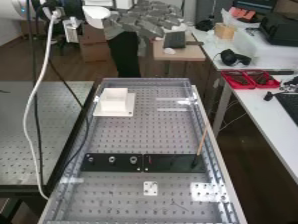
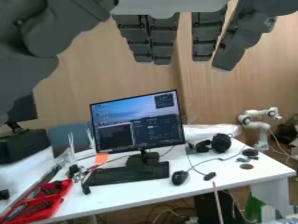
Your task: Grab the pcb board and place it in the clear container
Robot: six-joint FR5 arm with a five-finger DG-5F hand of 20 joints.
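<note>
The hand (image 1: 148,21) is at the top of the high view, raised high above the bench, its grey fingers extended. In the wrist view the hand (image 2: 151,35) has straight, spread fingers with nothing between them. A small white plate with dark holes (image 1: 150,188), perhaps the pcb board, lies near the bench's near end. A pale square box (image 1: 114,99) on a white base stands at the far left of the bench; I cannot tell whether it is the clear container. The hand is well away from both.
Across the perforated bench (image 1: 126,135) lie two black plates (image 1: 113,161), one with round studs. A thin stick (image 1: 201,142) rises from the right one. Clear rails edge the bench. A side table holds red trays (image 1: 249,79), headphones (image 2: 214,143) and a monitor (image 2: 138,121).
</note>
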